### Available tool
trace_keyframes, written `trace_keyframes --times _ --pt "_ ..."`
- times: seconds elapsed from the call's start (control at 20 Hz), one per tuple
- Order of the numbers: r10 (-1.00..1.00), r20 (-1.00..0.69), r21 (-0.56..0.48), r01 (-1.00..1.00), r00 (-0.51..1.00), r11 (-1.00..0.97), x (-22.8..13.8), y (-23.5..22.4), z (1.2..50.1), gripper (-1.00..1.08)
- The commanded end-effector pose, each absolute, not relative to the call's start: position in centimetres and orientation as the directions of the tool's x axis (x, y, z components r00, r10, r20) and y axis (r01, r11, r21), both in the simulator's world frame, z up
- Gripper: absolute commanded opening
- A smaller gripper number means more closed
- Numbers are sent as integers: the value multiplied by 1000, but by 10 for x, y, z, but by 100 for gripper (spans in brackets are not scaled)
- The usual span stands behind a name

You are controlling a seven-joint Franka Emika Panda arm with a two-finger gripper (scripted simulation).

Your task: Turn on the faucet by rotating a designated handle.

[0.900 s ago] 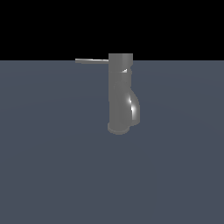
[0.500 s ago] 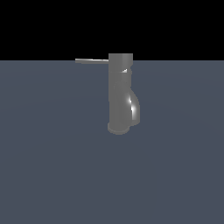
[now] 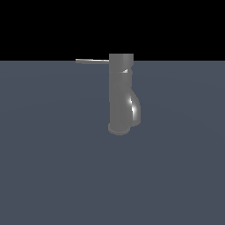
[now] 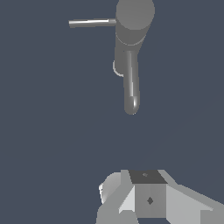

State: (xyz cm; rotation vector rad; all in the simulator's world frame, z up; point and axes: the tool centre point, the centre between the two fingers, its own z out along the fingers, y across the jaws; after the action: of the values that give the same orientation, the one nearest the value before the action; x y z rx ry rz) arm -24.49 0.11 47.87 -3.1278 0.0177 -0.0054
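**Lead:** Where's the faucet sitting for you?

**Me:** The faucet (image 3: 120,96) stands upright on the tabletop (image 3: 52,167), well short of the far edge in the exterior view and a little to that view's right of the middle. The handle (image 3: 92,61) juts sideways from its top, toward the exterior view's left, roughly level. In the wrist view I see it too (image 4: 92,22), well apart from my tool (image 4: 146,197).

**Lead:** Tool released or clenched?

**Me:** I cannot tell. Only part of the white housing shows in the wrist view, the fingertips are out of the picture, and the exterior view doesn't show the arm at all.

**Lead:** So what's the step?

**Me:** The approach, I'd judge; nothing touches the handle yet. I'd aim for the outer end of the lever, not the stub beside the body, since a push there should turn it most easily. I'd come in at the lever's own height, alongside it, then sweep along an arc centred on the cylinder.

**Lead:** Risks?

**Me:** The lever is thin, so I could ride over or under it, or bump the body instead.
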Motion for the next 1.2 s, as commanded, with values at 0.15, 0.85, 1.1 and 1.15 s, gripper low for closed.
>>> trace_keyframes --times 0.15,0.85,1.1,1.15 --pt "-52 0 -30 -52 999 -998 -235 3 477 -100" --pt "-300 -48 -97 -304 953 -948 -173 17 461 -100" --pt "-412 -76 -108 -418 908 -902 -146 23 450 -100" --pt "-434 -82 -108 -441 897 -891 -140 25 447 -100"
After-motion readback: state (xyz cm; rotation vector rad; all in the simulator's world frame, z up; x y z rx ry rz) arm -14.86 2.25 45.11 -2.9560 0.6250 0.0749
